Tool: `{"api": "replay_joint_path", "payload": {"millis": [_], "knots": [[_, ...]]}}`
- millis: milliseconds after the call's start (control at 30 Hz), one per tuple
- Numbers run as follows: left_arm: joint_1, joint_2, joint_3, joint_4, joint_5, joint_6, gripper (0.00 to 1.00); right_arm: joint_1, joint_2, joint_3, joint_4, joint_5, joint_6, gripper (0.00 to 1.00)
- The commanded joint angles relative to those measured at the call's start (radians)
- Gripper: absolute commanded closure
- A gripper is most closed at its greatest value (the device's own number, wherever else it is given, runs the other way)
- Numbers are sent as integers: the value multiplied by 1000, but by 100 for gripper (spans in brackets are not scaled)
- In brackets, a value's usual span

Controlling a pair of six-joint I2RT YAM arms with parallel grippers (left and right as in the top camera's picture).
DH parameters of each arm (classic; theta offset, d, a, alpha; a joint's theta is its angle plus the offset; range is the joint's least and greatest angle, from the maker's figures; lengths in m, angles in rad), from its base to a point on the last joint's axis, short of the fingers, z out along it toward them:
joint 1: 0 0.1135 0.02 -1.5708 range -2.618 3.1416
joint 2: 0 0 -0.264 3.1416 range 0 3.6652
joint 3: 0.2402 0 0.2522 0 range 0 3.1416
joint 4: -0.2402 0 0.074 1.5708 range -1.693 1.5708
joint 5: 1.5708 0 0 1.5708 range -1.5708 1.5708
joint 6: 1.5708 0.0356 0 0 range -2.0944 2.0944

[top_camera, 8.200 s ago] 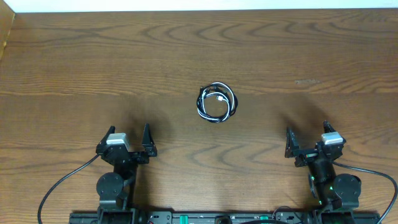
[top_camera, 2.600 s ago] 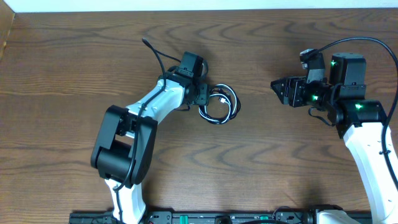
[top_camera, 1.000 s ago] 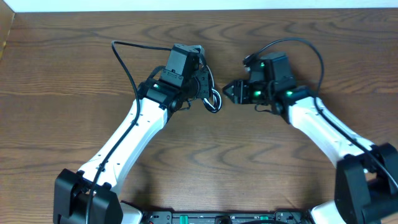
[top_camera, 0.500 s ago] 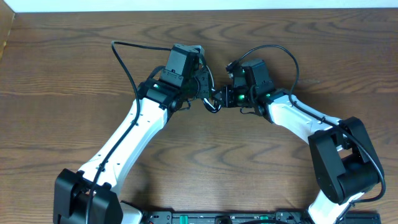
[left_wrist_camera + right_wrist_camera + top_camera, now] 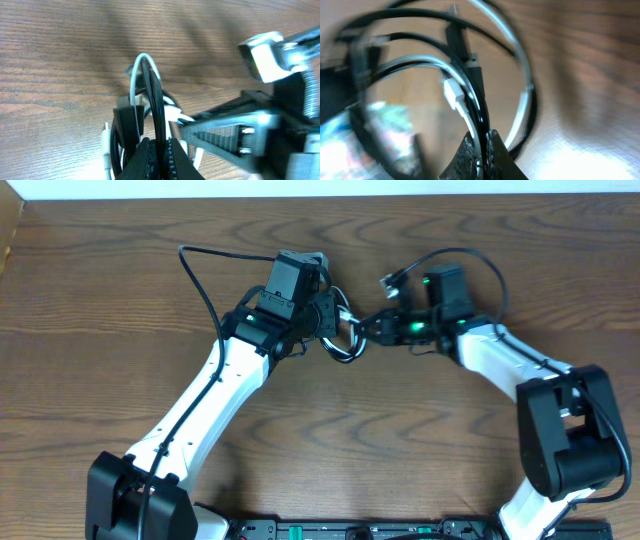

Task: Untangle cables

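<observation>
The white and black cables [image 5: 346, 350] hang as one tangled coil between my two grippers, lifted off the wooden table [image 5: 120, 270]. My left gripper [image 5: 332, 330] holds the coil's left side. In the left wrist view, the left gripper [image 5: 159, 146] is shut on a black cable strand [image 5: 156, 95], with a white cable loop [image 5: 134, 75] beside it. My right gripper [image 5: 366, 330] holds the right side. In the right wrist view, the right gripper [image 5: 481, 141] is shut on a black strand and a white strand together. A white plug [image 5: 451, 95] and a black plug [image 5: 462, 42] show above it.
The two grippers nearly touch at mid-table. The right gripper's metal body [image 5: 270, 65] fills the right of the left wrist view. Thick black arm wires loop above each wrist [image 5: 200, 275] [image 5: 470, 255]. A pale strip [image 5: 320, 188] runs along the table's far edge.
My right gripper came in from the right, shut on the coil's strands, then drew slightly back to the right. The left arm came in from the left and closed its grip on the coil.
</observation>
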Motion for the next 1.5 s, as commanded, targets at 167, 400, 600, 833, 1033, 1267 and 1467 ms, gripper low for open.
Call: {"api": "replay_joint_path", "payload": {"millis": [167,400,600,833,1033,1267,1467], "knots": [[48,2,7,-14,-2,-5,92,-125,-2,16,6,-582,-162,99],[67,5,5,-77,-3,2,92,-196,-2,16,51,-581,-97,99],[66,10,5,-100,-2,10,92,-287,-2,16,38,-357,90,99],[66,10,5,-84,-2,10,93,-208,-2,16,-216,81,35,58],[66,10,5,-18,143,85,93,-161,-2,16,-218,114,16,46],[66,10,5,2,340,186,93,-62,-2,16,-124,114,17,48],[66,15,5,2,412,239,93,-13,-2,16,-85,130,16,51]]}}
